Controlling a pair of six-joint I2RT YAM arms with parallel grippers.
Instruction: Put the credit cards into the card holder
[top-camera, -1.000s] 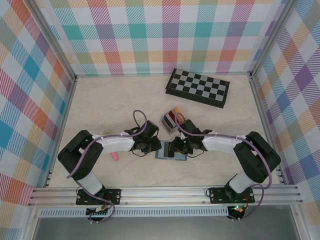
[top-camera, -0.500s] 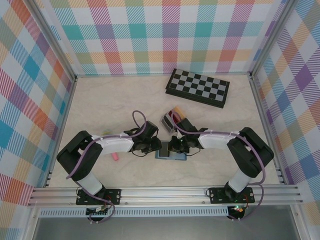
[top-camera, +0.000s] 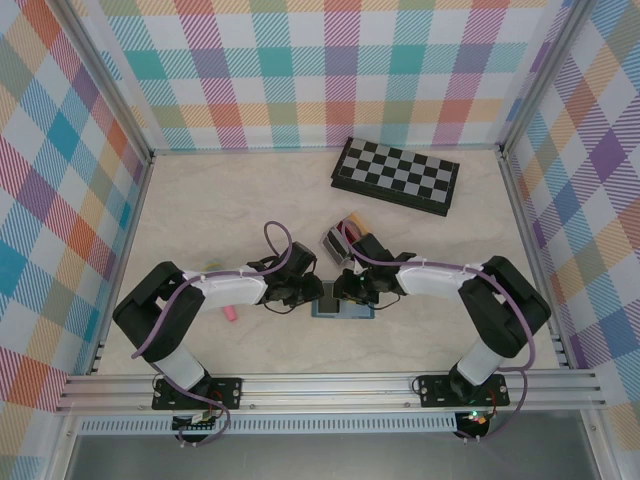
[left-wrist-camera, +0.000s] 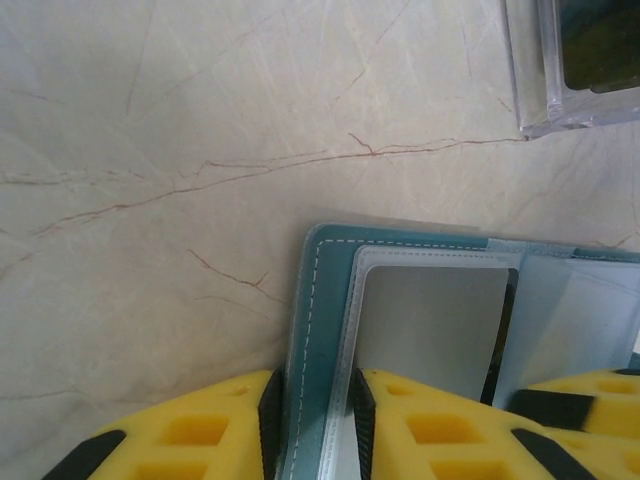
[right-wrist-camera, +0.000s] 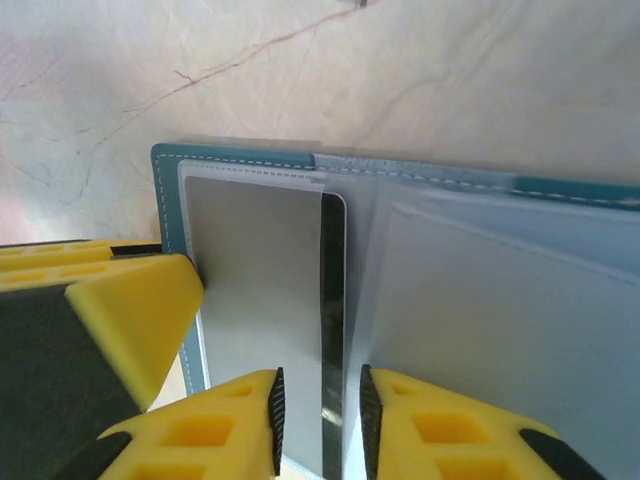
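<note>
Right arm has shifted a little to the left since a second ago; the left arm kept its place. The holder (top-camera: 345, 312) lies open on the near side of the table, between the grippers, with a dark card (right-wrist-camera: 332, 330) at the mouth of its left sleeve. The right gripper (right-wrist-camera: 318, 420) stands apart astride the card, not pinching. The left gripper (left-wrist-camera: 314, 420) straddles the holder's teal border; whether it clamps, I cannot tell. I judge the card light, stiff and slippery: best taken by its long edges.
</note>
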